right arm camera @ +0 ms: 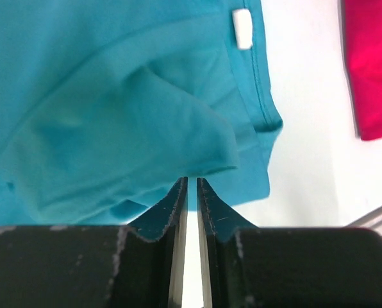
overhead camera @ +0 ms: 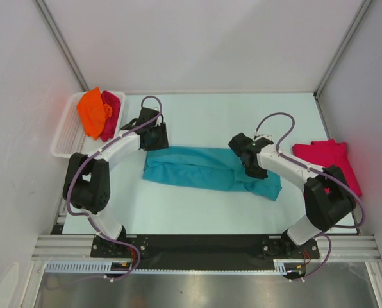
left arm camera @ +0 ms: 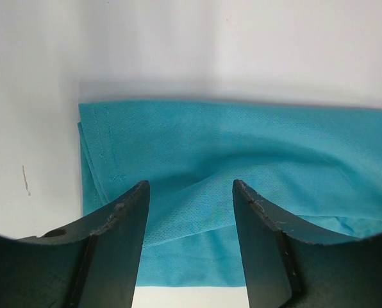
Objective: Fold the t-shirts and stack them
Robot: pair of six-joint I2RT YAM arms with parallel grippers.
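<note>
Left fingers apart over teal t-shirt; right fingers nearly together at its fold (grip unclear).

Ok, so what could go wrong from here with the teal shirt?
The right gripper has its jaws nearly together at the very edge of a flap of the teal t-shirt, so it may catch one layer or nothing. The left gripper stands open over the other end; if only the right end lifts, the fold could drag askew.
</note>
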